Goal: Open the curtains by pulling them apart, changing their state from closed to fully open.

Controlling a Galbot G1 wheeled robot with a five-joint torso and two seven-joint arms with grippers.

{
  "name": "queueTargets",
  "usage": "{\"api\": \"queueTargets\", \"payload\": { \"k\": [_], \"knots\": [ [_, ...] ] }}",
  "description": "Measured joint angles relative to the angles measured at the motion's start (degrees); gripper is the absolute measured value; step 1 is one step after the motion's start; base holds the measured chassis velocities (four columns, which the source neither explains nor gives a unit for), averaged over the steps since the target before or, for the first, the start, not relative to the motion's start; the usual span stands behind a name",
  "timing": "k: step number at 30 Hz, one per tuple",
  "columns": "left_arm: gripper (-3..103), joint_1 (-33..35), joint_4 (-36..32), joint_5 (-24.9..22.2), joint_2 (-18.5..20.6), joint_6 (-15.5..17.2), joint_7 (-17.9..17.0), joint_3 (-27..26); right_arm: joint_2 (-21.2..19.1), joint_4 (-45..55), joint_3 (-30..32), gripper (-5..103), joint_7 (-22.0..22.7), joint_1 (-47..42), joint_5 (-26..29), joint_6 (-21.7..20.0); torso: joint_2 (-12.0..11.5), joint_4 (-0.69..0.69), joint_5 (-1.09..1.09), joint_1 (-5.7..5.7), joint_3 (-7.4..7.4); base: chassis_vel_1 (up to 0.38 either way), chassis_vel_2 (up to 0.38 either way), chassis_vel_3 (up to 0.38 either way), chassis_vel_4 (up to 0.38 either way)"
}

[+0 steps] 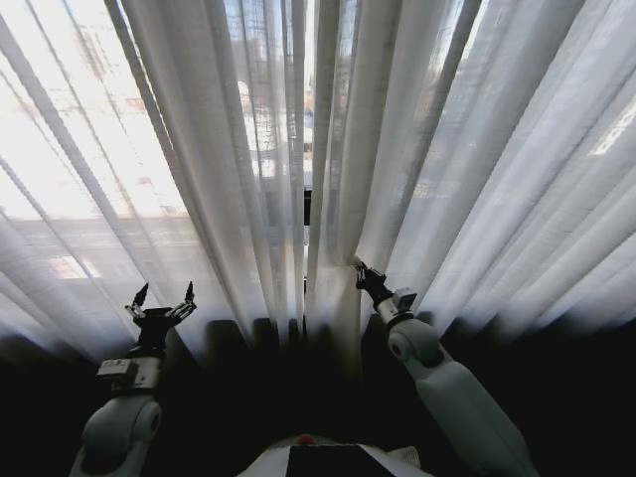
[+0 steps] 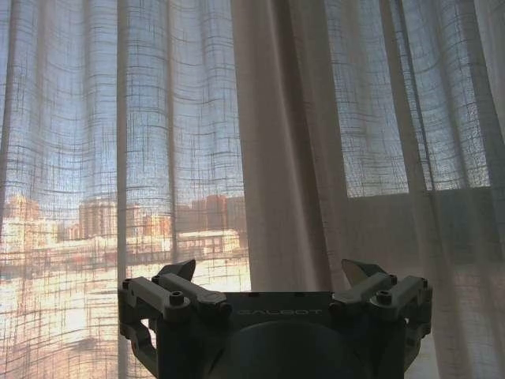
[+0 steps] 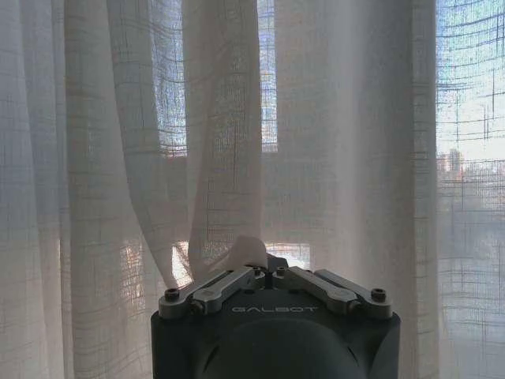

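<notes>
The curtains (image 1: 248, 149) hang right in front of me, two sheer pleated panels that meet near the middle with only a thin dark slit between their inner edges, so they are nearly closed. My right gripper (image 1: 361, 270) is up against the right panel, a little to the right of its inner edge, and its fingers are clenched on a fold of the fabric. In the right wrist view (image 3: 264, 264) the linkages are drawn together, and a pinched tuck of cloth (image 3: 245, 251) rises from between the tips, with pleats running up and away from it. The fingertips themselves are buried in the cloth, so I cannot make out how much of the fold sits between them. My left gripper (image 1: 162, 295) is well to the left of the slit, in front of the lower part of the left panel, fingers spread wide and gripping nothing. From the left wrist camera (image 2: 274, 276) both tips stand apart with fabric behind them; whether they touch the cloth I cannot tell. Through the weave I see hazy buildings (image 2: 118, 221) and a dark window frame bar (image 1: 307, 206) in the slit. The bottom of both panels is lost in shadow, and their tops are cut off.
</notes>
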Motion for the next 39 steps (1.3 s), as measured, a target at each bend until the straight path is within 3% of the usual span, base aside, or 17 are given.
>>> {"api": "queueTargets", "payload": {
  "k": [25, 39],
  "knots": [
    [100, -0.17, -0.01, -0.03, 1.45, 0.23, -0.14, 0.64, 0.38, 4.25, 9.93, 0, -1.18, -9.16, 0.20, -0.27, 0.00, 0.00, 0.00, 0.00, 0.00, 0.000, 0.000, 0.000, 0.000],
    [100, 1.36, -0.48, 0.19, 1.38, -0.88, -0.12, 0.43, 0.87, 5.73, 11.32, 0, -1.58, -11.28, 0.07, -0.18, 0.00, 0.01, 0.00, 0.00, 0.00, 0.000, 0.000, 0.000, 0.000]
  ]
}}
